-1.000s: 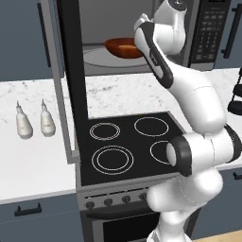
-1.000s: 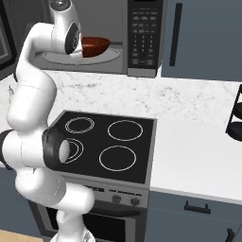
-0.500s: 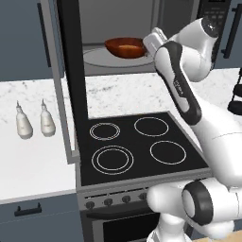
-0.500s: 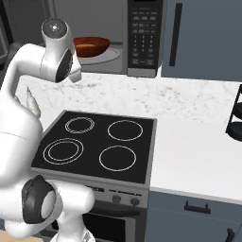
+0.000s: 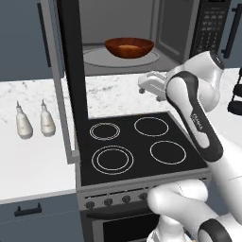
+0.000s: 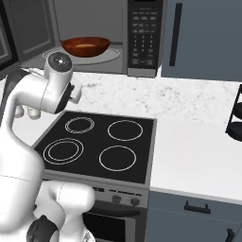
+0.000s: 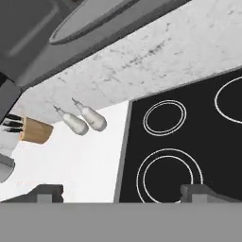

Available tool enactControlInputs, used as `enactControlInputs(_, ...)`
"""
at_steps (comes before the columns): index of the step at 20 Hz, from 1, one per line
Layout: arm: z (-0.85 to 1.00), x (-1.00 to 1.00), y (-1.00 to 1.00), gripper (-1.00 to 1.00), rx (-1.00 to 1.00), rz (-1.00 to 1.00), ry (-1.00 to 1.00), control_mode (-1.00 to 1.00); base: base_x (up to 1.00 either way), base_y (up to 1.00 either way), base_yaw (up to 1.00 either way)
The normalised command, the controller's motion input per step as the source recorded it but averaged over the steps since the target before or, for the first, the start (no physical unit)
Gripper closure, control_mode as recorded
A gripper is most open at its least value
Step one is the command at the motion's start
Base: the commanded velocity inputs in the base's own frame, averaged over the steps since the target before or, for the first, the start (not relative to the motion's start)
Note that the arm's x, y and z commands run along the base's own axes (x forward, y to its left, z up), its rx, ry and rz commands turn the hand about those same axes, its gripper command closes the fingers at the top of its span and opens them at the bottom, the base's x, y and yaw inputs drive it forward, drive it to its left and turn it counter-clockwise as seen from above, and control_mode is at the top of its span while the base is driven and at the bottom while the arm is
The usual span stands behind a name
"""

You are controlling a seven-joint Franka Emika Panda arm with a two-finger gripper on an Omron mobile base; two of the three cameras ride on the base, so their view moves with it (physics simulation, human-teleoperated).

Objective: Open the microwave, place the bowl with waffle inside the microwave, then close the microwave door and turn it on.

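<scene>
Tool (image 7: pixel 120 189) withdrawn over cooktop (image 5: pixel 137 144), jaws spread and empty, bowl (image 5: pixel 129 47) inside open microwave (image 5: pixel 142 33)

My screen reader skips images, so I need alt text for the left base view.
A bowl sits on the turntable inside the open microwave, its door swung out left. The white arm bends over the cooktop; two shakers stand on the counter.

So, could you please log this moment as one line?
bowl on turntable in microwave | microwave door open | gripper open, empty, over cooktop
</scene>
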Motion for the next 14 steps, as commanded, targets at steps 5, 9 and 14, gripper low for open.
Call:
enactControlInputs(5, -0.61, -0.22, 0.06, -1.00, -0.71, 0.79, -0.03, -1.00, 0.00, 0.00, 0.00)
enactControlInputs(9, -0.57, -0.69, 0.52, -1.00, -0.88, 0.53, -0.32, -1.00, 0.00, 0.00, 0.00)
enactControlInputs(14, -0.34, -1.00, 0.58, -1.00, -0.63, 0.28, -0.54, -1.00, 0.00, 0.00, 0.00)
